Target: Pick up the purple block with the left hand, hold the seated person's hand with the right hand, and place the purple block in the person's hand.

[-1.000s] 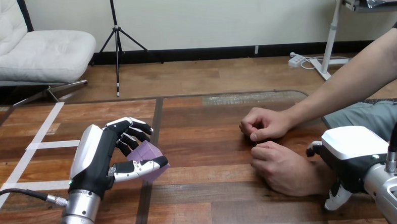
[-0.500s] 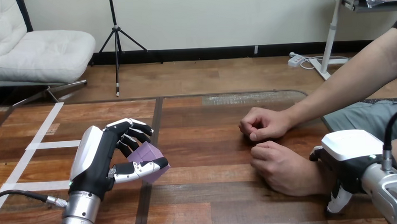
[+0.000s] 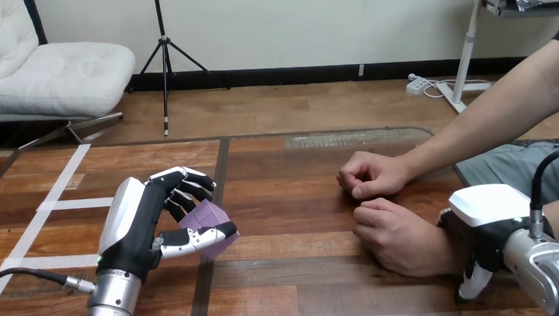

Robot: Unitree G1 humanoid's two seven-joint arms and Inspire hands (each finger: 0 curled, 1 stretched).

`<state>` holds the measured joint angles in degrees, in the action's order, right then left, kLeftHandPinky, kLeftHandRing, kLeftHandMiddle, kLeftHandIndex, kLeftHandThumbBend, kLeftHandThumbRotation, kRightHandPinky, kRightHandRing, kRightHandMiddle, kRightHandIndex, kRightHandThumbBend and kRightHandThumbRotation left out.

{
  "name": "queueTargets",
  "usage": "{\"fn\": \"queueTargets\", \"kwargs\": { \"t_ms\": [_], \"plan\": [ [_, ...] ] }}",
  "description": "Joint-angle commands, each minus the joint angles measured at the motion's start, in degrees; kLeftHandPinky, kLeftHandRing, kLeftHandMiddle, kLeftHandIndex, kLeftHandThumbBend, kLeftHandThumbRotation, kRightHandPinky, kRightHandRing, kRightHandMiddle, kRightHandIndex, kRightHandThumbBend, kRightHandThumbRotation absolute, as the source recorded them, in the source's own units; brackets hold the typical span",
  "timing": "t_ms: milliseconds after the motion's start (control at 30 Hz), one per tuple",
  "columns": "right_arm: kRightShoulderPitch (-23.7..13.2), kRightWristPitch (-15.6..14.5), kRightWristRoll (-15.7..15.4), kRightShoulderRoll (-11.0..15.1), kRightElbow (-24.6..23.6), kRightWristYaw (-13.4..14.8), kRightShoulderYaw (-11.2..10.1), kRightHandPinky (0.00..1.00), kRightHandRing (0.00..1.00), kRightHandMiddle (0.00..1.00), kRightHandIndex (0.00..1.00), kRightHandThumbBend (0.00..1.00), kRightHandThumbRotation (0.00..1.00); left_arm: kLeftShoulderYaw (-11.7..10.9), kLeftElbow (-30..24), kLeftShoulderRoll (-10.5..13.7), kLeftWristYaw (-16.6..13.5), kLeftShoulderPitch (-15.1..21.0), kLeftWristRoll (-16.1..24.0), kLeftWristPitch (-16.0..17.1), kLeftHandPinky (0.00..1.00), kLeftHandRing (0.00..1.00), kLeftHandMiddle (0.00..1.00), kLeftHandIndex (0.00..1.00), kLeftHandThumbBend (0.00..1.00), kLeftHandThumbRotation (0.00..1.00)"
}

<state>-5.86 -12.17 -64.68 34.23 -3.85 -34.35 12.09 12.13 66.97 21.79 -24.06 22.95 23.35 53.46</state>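
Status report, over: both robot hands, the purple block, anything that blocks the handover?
Left robot hand shut on purple block. Right robot hand at wrist of the person's nearer hand, grip unclear. That hand palm down, fingers curled.

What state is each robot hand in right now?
Left hand: fingers curled round the purple block.
Right hand: beside the person's hand; cannot be told.

Head-height view down over table (image 3: 291, 164)

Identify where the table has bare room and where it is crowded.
Bare table lies between the purple block in the left hand and the person's hands. Crowded at right, where the right hand sits by the person's wrist.
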Motion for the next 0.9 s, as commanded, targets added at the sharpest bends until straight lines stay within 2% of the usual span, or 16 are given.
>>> {"fn": "queueTargets", "kwargs": {
  "t_ms": [0, 400, 633, 867],
  "plan": [
    [-4.07, -1.26, -0.44, 0.95, 1.96, -0.8, 0.86, 0.57, 0.66, 0.71, 0.74, 0.77, 0.06, -1.07, -2.84, 0.91, -0.53, 2.29, 0.16, 1.15, 0.39, 0.45, 0.53, 0.57, 0.64, 0.13],
    [-5.77, -2.1, -0.16, 1.0, 5.33, -1.58, 2.49, 0.46, 0.59, 0.66, 0.73, 0.73, 0.05, -1.04, -3.07, 0.99, -0.66, 2.13, 0.27, 1.16, 0.39, 0.46, 0.54, 0.57, 0.64, 0.13],
    [-6.07, -1.6, 0.49, 1.05, 6.61, -0.58, 2.81, 0.33, 0.44, 0.54, 0.72, 0.73, 0.02, -1.11, -2.95, 1.01, -0.6, 2.13, 0.14, 1.68, 0.39, 0.46, 0.54, 0.57, 0.64, 0.13],
    [-6.13, -1.76, 0.76, 0.99, 7.07, 0.0, 3.01, 0.25, 0.35, 0.47, 0.71, 0.74, 0.01, -1.11, -3.03, 1.02, -0.61, 2.12, 0.17, 1.55, 0.39, 0.46, 0.54, 0.57, 0.64, 0.12]
  ]
}}
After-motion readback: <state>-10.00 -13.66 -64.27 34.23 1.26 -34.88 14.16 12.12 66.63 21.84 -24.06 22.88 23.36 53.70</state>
